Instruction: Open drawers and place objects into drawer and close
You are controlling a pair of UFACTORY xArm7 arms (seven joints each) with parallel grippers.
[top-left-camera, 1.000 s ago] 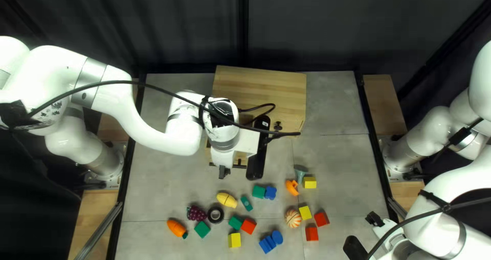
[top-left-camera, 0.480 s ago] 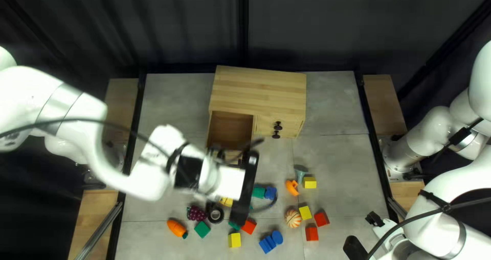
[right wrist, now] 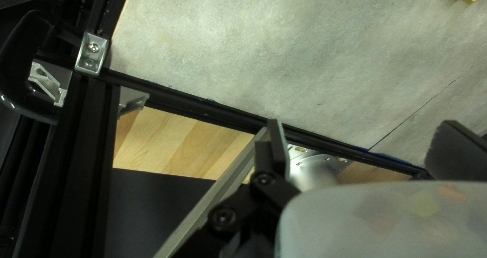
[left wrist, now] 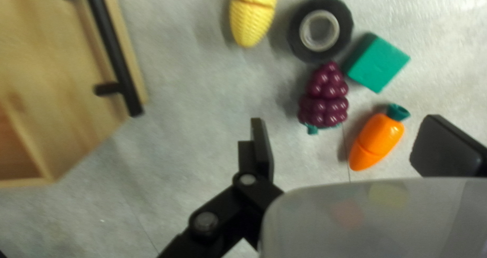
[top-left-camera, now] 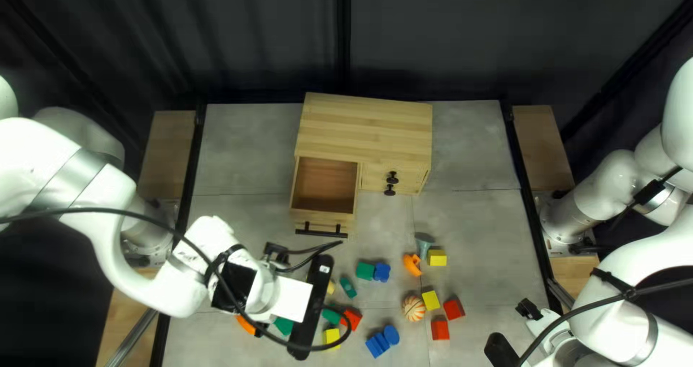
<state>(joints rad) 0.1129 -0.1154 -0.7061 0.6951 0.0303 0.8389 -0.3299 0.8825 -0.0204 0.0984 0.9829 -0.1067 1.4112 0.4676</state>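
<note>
"Drawer (top-left-camera: 325,184) noted: out, inside visible. Where from the left hand (left wrist: 347,139)?"

"Off to its side, past one finger, well apart. Handle (left wrist: 112,50) is on the front nearest that finger."

"State of the left hand?"

"Fingers spread wide, nothing gripped. Ahead of it on the table (top-left-camera: 469,237), within the finger span by the wrist camera: grapes (left wrist: 324,96) toward the drawer-side finger, carrot (left wrist: 376,140) toward the other."

"Long axes?"

"Grapes run roughly square to the line between the fingers; carrot slants across it. My reading: grapes need little wrist turn, carrot more. Which is wanted, cannot say."

"Hazard?"

"Tape (left wrist: 297,32) and green block (left wrist: 378,62) sit just beside the grapes, farther ahead of the hand. A finger could nudge either."

"Nearer arm?"

"Left arm (top-left-camera: 159,295), clearly. Bent at the elbow, wrist low over the near part of the table, hand looking mostly down. Right arm (top-left-camera: 635,251) is bent at the near right corner; right hand (right wrist: 357,141) has its fingers apart, nothing between, far from the drawer."

"Step in hand, then?"

"Judged: drawer open, loading next. Descend, grip, lift, carry sideways over the drawer front, release; closing comes last."
</note>
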